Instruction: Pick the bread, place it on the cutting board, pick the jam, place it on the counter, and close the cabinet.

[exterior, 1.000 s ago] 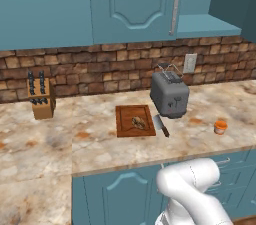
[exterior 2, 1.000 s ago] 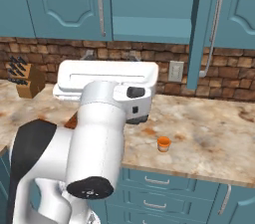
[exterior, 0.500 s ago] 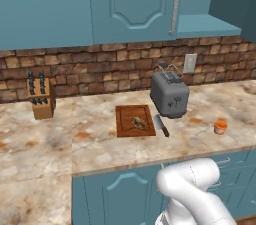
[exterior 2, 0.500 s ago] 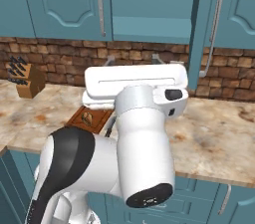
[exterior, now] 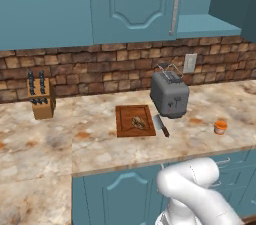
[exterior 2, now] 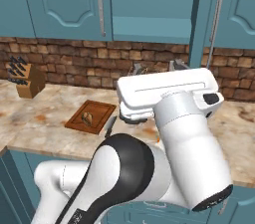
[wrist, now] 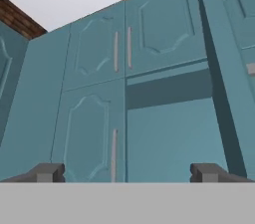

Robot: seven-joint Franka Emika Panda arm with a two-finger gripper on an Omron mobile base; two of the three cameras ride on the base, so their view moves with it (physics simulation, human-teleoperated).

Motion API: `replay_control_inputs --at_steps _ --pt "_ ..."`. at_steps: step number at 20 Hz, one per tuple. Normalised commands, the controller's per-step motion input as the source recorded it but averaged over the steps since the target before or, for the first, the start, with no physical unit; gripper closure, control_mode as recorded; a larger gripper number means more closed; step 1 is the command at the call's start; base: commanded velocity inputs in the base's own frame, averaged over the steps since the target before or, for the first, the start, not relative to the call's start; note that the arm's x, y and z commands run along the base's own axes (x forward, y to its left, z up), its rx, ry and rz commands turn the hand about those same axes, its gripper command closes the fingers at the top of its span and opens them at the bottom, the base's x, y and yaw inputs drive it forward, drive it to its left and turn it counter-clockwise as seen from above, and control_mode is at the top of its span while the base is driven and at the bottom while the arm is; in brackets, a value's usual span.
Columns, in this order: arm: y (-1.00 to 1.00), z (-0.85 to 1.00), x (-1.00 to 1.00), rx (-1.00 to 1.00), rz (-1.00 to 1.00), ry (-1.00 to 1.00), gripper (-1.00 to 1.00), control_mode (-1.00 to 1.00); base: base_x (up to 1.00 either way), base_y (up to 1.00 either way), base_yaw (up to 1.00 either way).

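Lying mottled bread (exterior: 138, 122), dark cutting board (exterior: 125, 125)

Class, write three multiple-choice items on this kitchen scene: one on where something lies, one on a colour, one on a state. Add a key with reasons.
1. Where is the bread?
A. on the cutting board
B. on top of the toaster
C. beside the knife block

2. What colour is the jam?
A. green
B. orange
C. white

3. How is the cabinet?
A. one door open
B. all doors shut
C. doors missing

Key: 1 A, the brown lump sits on the dark board. 2 B, the jar on the counter is orange. 3 A, a door stands swung out, showing the shelf.
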Motion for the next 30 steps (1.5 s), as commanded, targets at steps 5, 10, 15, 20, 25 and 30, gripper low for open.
replay_control_inputs --at_steps 5,10,15,20,25,30 --pt "-0.37 -0.11 0.18 0.00 0.08 0.00 -1.00 -1.00 0.00 0.00 0.00" --pt "-0.36 -0.12 0.24 0.00 0.07 0.00 -1.00 -1.00 0.00 0.00 0.00" --pt "-0.37 -0.12 0.19 0.00 0.07 0.00 -1.00 -1.00 0.00 0.00 0.00" --pt "-0.34 -0.11 0.22 0.00 0.06 0.00 -1.00 -1.00 0.00 0.00 0.00" --pt "-0.33 -0.13 0.27 0.00 0.06 0.00 -1.00 -1.00 0.00 0.00 0.00" --pt "-0.33 -0.11 0.34 0.00 0.05 0.00 -1.00 -1.00 0.00 0.00 0.00"
